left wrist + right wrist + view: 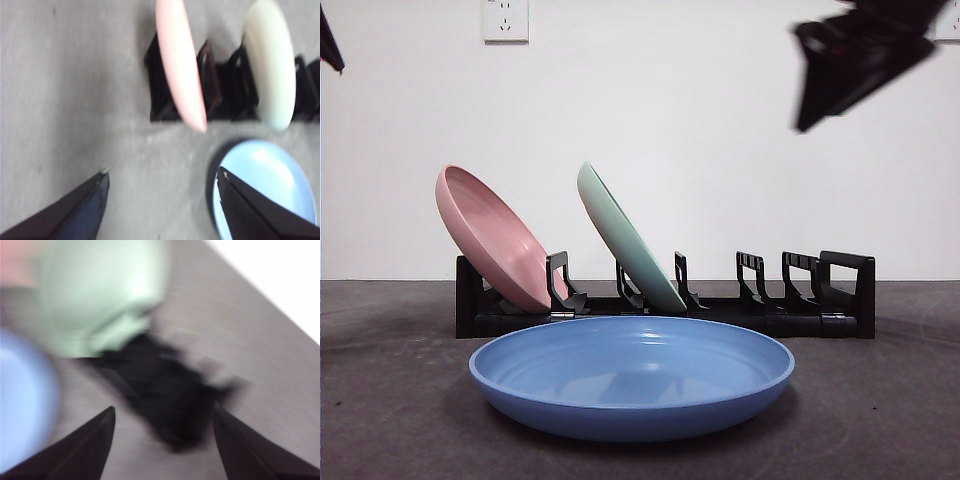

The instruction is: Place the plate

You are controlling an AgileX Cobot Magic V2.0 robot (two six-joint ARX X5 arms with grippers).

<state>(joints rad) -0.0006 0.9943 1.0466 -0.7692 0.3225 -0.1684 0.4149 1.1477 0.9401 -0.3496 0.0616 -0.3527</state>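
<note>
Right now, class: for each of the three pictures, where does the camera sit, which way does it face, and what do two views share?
Front view: low at table height, facing the round blue plate, black slotted rack and wall; a blurred gripper upper right.
Left wrist view: above, over the left gripper, jaws apart.
Right wrist view: blurred, over the right gripper, jaws apart.
Shared: the pale green plate in the rack.

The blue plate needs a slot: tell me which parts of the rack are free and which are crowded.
The black slotted rack is free beyond the leaning mint-green plate, out to its far end post. The other end is crowded: the pink plate leans there. The flat blue plate lies on the table in front.
</note>
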